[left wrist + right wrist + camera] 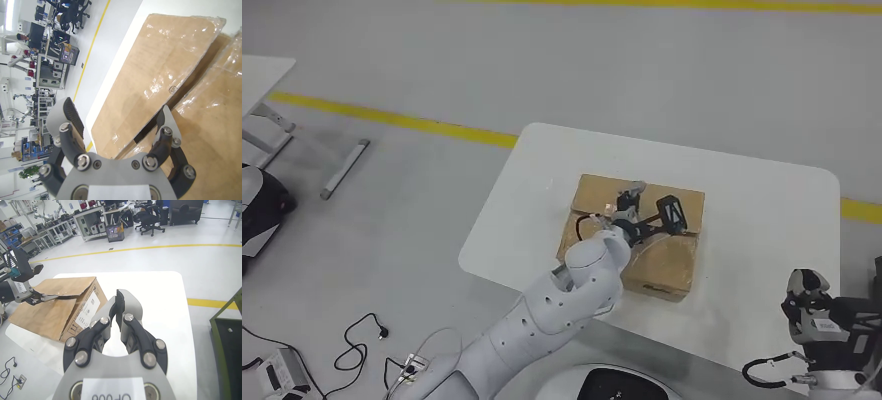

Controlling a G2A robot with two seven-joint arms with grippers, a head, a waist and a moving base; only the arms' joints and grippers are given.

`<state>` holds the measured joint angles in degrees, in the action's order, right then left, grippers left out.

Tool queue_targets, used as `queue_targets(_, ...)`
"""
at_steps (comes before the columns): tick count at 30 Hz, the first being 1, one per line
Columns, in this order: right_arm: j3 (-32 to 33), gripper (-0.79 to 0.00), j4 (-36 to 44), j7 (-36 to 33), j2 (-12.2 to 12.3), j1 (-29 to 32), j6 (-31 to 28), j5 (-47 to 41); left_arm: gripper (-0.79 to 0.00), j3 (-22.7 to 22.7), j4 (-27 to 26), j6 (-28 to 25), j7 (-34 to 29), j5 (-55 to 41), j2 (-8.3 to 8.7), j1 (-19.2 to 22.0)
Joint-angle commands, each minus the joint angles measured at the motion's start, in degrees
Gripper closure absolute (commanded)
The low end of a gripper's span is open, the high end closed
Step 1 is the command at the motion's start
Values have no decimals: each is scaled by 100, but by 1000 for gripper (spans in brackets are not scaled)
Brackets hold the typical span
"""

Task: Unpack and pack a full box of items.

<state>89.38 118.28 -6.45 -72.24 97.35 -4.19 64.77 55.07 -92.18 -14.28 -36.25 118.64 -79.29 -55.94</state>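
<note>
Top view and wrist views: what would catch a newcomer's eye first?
The brown cardboard box in the middle of the white table draws the eye first. The left gripper is open at its top, one finger under the edge of a slightly raised flap. The right gripper is shut and empty, apart from the box.

The box (677,265) is plain brown cardboard, matt where it is bare. Its raised flap (132,85) is covered in a clear glossy film (170,37) that wrinkles and catches the light. A white paper label (88,308) lies flat on the box's side. The left hand (117,111) is dull grey metal with matt black links, shiny screw heads (83,162) and ribbed black pads (73,115), probably rubber. The right hand (117,298) has the same finish. The surface (160,291) is smooth, white and faintly glossy.
</note>
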Motion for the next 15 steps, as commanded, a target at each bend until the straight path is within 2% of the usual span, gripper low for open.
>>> queue_targets(1,-2,0,0,3,-1,6,5,-13,-188,13,-20,-21,35,27,-4,-22)
queue_targets(4,-9,0,-2,17,-4,16,12,-30,-49,-17,4,-62,121,231,-4,-37)
queue_targets(5,-12,0,-4,23,-4,18,13,-27,-58,-28,18,-90,131,316,-3,-32)
queue_targets(6,-17,0,-7,30,-5,19,13,-29,-175,-38,30,-121,125,398,-4,-25)
queue_targets(7,-21,0,-12,35,-6,21,13,-35,-369,-34,45,-131,108,423,-7,-28)
queue_targets(8,-23,0,-15,34,-6,21,14,-38,-770,-36,60,-179,81,468,-9,-21)
queue_targets(15,-32,0,-31,50,-10,18,6,-78,-785,25,32,-542,41,633,-11,10)
